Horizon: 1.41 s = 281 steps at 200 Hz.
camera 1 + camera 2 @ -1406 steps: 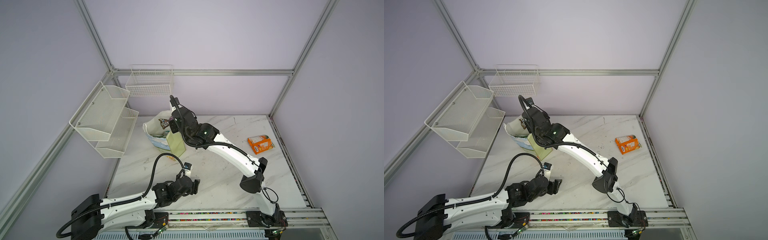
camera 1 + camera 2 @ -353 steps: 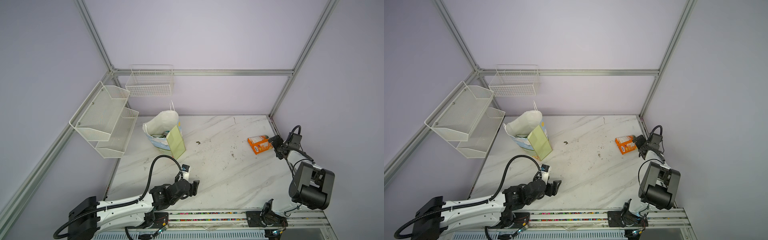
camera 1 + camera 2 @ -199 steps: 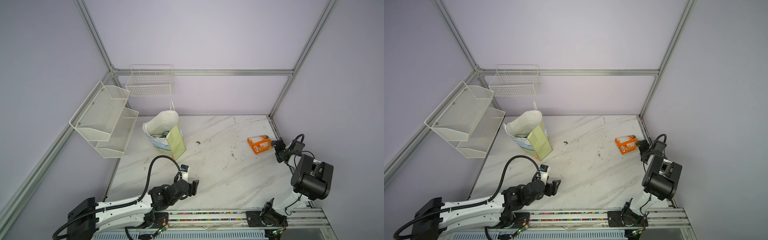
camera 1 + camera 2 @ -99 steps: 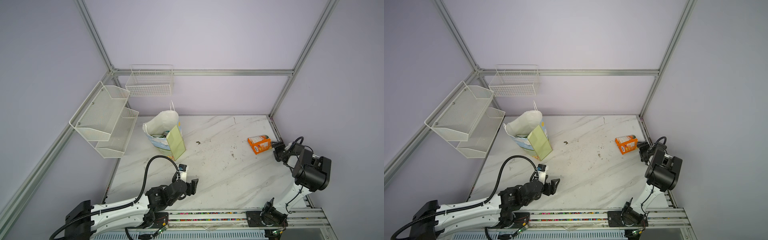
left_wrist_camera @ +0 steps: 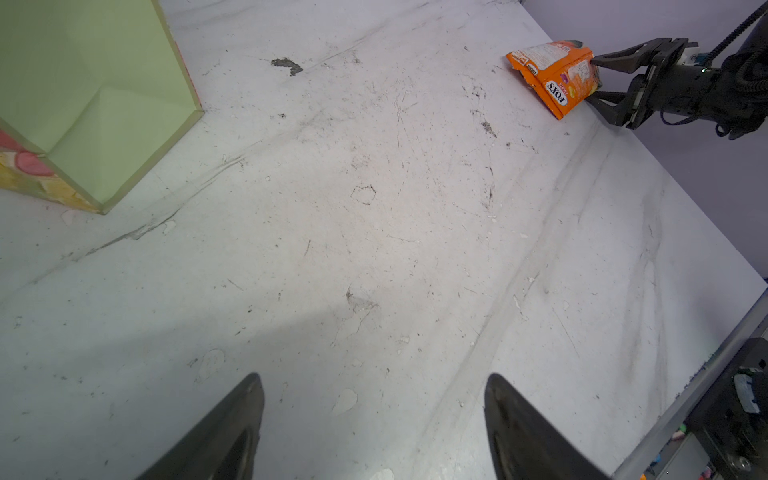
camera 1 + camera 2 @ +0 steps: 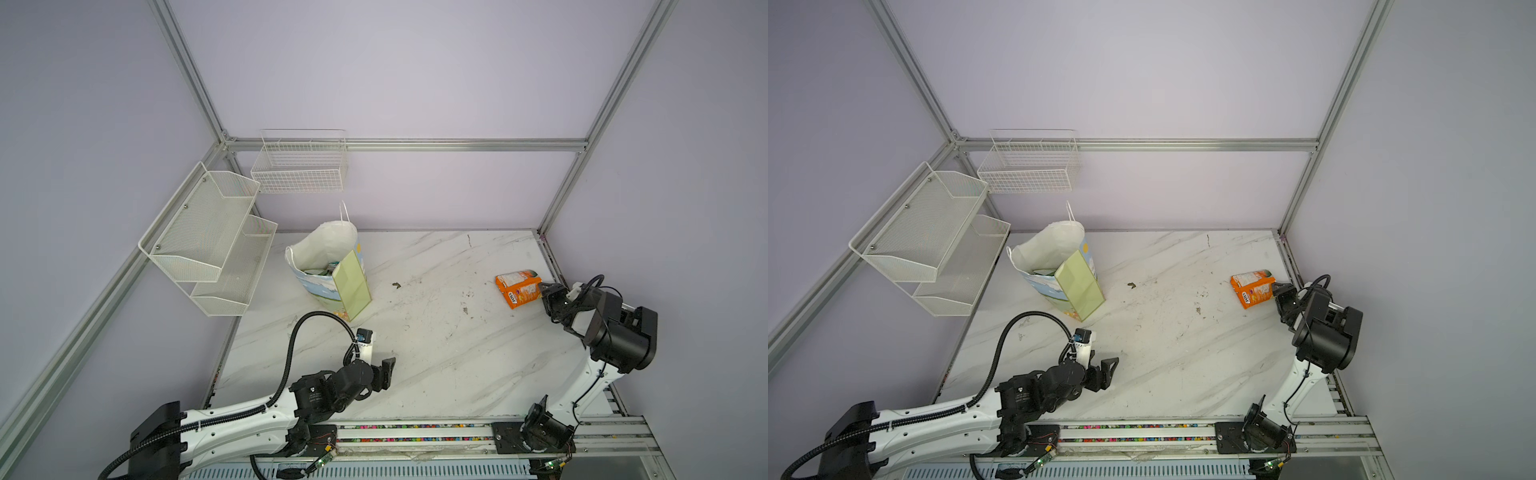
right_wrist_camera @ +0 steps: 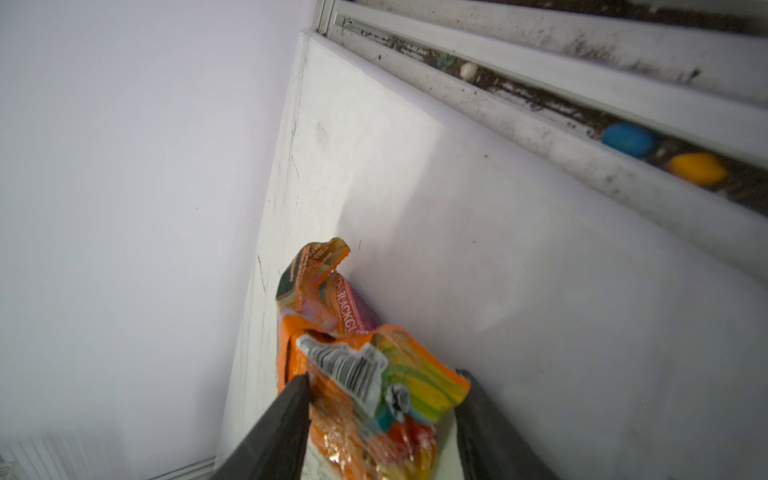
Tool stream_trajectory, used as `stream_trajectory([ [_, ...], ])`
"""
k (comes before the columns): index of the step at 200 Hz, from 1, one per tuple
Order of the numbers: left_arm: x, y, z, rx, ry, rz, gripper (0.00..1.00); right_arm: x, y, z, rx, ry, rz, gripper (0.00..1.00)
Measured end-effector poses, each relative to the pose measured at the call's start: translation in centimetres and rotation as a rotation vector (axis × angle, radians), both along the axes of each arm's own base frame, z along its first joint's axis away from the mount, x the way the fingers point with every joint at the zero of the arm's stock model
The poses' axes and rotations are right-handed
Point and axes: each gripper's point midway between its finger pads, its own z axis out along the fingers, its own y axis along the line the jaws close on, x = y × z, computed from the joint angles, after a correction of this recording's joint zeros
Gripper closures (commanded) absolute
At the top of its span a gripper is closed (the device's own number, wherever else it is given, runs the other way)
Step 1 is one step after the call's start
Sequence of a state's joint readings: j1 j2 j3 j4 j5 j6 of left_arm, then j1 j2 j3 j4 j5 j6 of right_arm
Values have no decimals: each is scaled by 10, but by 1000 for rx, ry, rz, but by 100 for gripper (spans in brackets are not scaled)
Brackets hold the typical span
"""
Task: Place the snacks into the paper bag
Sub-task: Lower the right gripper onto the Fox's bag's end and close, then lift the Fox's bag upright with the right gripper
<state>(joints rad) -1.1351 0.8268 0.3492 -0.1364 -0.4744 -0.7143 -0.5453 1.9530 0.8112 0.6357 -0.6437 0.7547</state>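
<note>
An orange snack packet [image 6: 517,289] [image 6: 1252,289] lies flat near the table's right edge. My right gripper [image 6: 543,294] [image 7: 383,376] straddles its near end, jaws open, one finger on each side and close against the crinkled foil [image 7: 365,374]; the left wrist view shows the same straddle [image 5: 555,77]. The paper bag [image 6: 328,266] [image 6: 1059,266] stands upright at the back left with its mouth open, and packets [image 6: 322,271] show inside it. My left gripper [image 6: 384,372] [image 5: 374,378] hovers open and empty over bare table at the front.
A white wire basket [image 6: 299,166] and a two-tier mesh shelf [image 6: 208,241] hang on the left walls behind the bag. A dark speck [image 6: 396,285] lies mid-table. The frame rail [image 7: 629,139] runs close beside the packet, and the wall stands just right of it.
My right gripper's jaws have narrowed around the orange packet's end; the packet has not moved. The left arm has only drifted slightly at the front.
</note>
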Motion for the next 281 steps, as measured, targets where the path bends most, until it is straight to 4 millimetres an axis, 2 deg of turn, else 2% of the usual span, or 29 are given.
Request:
stream_trajectory([
  [22,0,0,0,0,-1,2,18,-1,2,-6,9,8,6,73],
  [34,0,0,0,0,-1,1,18,-2,3,-9,15,15,7,80],
  [67,0,2,-2,3,1,2,18,-4,6,-14,25,27,8,91],
  [97,-1,3,-1,2,0,2,19,-3,9,-13,23,26,17,98],
  [183,-2,4,-3,5,2,2,19,-4,30,-4,22,42,61,100],
  [281,-2,4,-13,45,21,1,19,-1,70,47,-53,-7,168,100],
])
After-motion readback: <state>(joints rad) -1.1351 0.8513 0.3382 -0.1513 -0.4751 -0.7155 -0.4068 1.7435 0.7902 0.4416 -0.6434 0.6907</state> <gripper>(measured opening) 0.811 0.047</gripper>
